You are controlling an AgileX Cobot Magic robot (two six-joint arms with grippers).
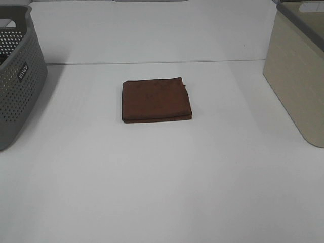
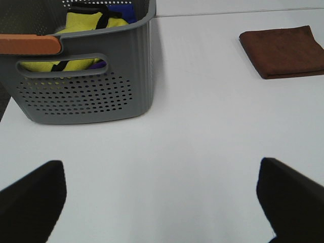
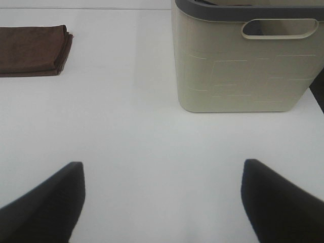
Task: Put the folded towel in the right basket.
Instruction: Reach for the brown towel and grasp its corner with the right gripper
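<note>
A folded brown towel (image 1: 156, 99) lies flat on the white table, near the middle. It also shows in the left wrist view (image 2: 283, 50) and in the right wrist view (image 3: 31, 49). The beige right basket (image 1: 298, 71) with a grey rim stands at the table's right edge; it shows in the right wrist view (image 3: 243, 61). Neither gripper appears in the exterior high view. My left gripper (image 2: 162, 202) is open and empty, well short of the towel. My right gripper (image 3: 162, 200) is open and empty, in front of the beige basket.
A grey perforated basket (image 1: 15, 76) stands at the table's left edge; in the left wrist view (image 2: 86, 81) it holds yellow and blue cloth. The white table (image 1: 162, 192) stretches out in front of the towel.
</note>
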